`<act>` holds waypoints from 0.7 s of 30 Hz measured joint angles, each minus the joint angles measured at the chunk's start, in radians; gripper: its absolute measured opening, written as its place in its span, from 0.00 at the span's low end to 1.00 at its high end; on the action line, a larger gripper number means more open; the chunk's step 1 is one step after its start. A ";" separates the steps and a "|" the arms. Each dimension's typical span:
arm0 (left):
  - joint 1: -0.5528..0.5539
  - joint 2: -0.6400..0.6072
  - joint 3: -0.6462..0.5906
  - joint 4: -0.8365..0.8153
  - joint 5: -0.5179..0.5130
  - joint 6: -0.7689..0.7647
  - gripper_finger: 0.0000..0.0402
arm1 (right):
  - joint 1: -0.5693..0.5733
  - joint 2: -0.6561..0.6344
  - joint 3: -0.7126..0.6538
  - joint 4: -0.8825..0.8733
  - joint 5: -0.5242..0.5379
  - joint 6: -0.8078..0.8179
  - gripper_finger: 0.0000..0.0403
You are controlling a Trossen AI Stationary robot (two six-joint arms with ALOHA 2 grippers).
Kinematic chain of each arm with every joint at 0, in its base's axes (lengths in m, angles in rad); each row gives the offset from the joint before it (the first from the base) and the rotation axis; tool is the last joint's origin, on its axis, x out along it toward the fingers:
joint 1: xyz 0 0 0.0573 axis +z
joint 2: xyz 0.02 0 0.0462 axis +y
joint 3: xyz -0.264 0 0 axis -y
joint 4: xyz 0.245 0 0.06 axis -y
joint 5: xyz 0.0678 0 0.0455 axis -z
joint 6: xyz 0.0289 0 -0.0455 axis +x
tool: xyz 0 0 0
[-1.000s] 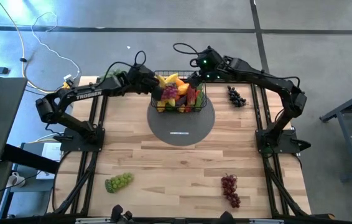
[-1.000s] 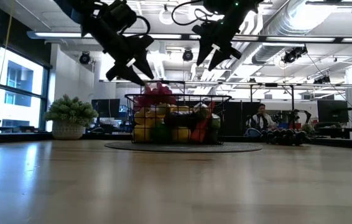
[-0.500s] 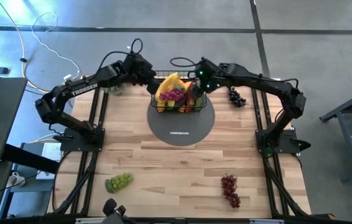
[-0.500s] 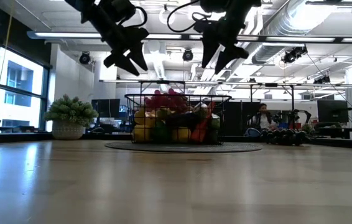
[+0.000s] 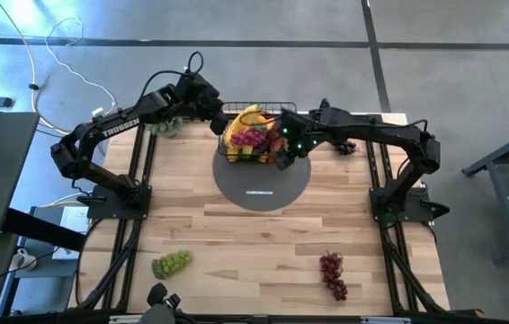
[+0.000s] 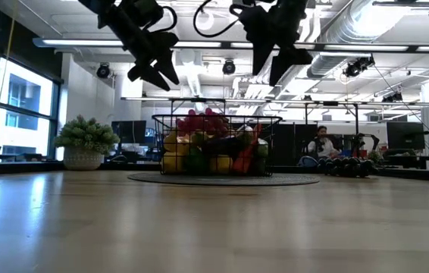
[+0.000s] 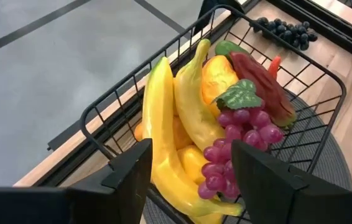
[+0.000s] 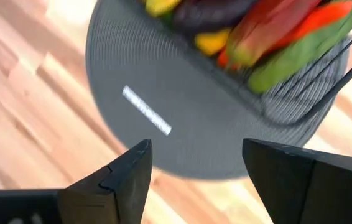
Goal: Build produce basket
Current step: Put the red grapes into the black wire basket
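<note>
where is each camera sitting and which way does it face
High view: above the table, looking straight down; both arms, basket, mat.
Low view: at tabletop height, looking level across; both pincers hang above the basket.
Left wrist view: on the left arm, looking past the left pincer into the basket.
Right wrist view: on the right arm, looking past the right pincer onto the mat.
All four share the basket.

We see a pale table (image 5: 236,243) of smooth, faintly glossy wood planks. On it, a round dark grey mat (image 8: 182,118) looks matt and finely ribbed. On that mat, the black wire-mesh basket (image 7: 316,115) is thin painted metal. Inside the basket, yellow bananas (image 7: 163,130) and purple grapes (image 7: 241,140) look like smooth, slightly shiny plastic.
</note>
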 joint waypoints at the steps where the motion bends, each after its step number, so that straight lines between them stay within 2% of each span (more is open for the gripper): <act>1: 0.001 0.000 0.000 -0.001 0.003 0.000 0.52 | 0.012 0.000 0.000 -0.013 -0.007 0.006 0.58; 14: 0.001 0.000 0.000 -0.025 0.006 0.026 0.52 | 0.195 0.000 -0.008 -0.171 -0.110 0.106 0.58; 21: -0.003 0.000 0.000 -0.031 0.007 0.025 0.52 | 0.326 0.000 -0.044 -0.196 -0.126 0.173 0.58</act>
